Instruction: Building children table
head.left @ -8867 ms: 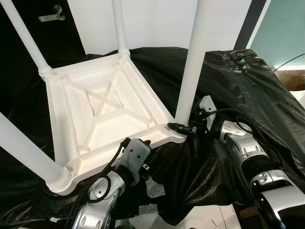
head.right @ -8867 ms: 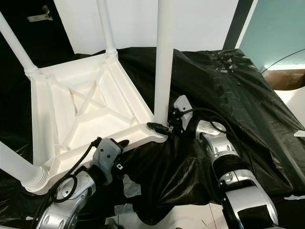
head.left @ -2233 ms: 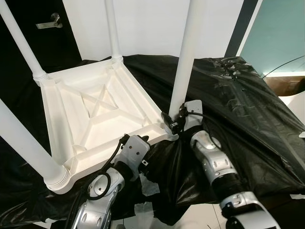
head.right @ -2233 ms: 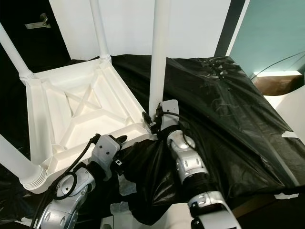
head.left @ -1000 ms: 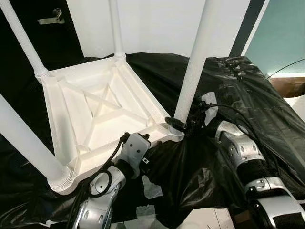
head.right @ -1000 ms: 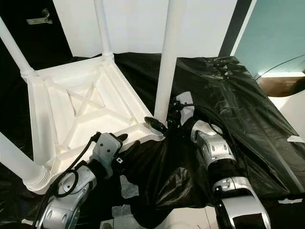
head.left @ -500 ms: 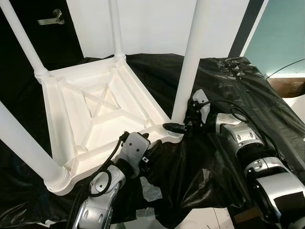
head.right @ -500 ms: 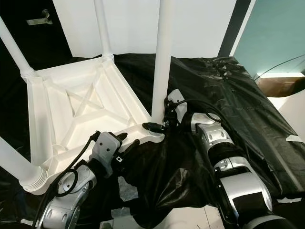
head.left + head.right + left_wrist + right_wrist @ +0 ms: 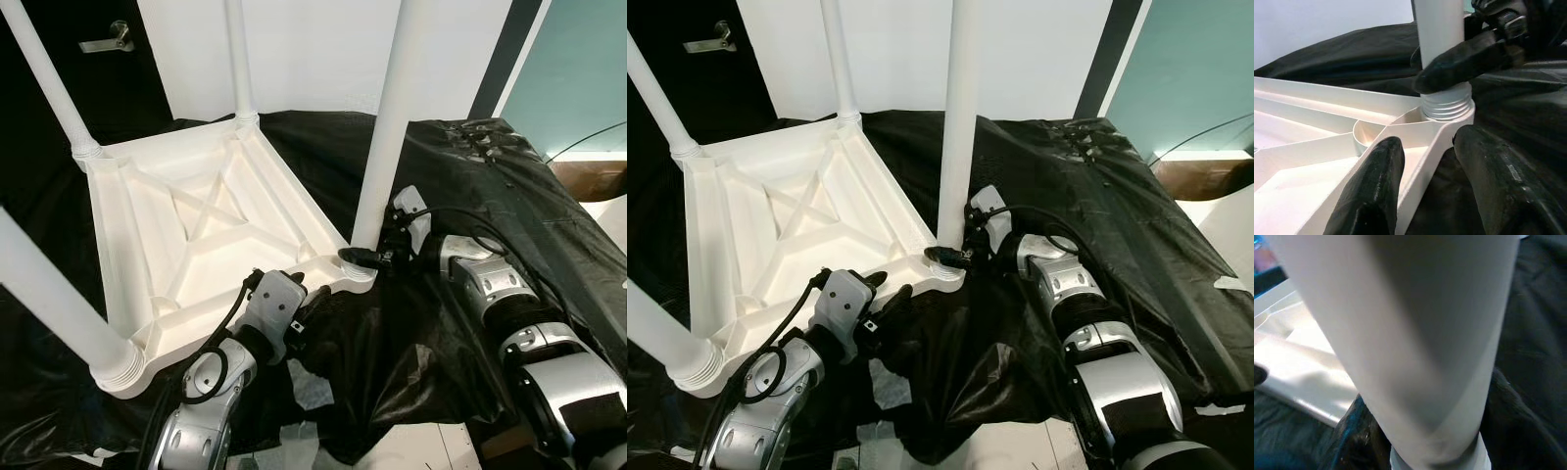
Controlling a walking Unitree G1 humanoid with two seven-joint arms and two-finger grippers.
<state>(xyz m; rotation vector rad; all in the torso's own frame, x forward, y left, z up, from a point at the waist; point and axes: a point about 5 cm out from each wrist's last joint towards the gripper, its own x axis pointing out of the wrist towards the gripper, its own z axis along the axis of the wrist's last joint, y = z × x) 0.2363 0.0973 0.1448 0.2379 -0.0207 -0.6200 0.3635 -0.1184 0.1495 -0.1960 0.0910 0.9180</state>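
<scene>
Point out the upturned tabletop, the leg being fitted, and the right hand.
tabletop (image 9: 147, 245): left eye view, ribbed underside.
leg (image 9: 384, 147): left eye view, mid shaft.
right hand (image 9: 364, 258): left eye view, fingertips at leg base.
</scene>
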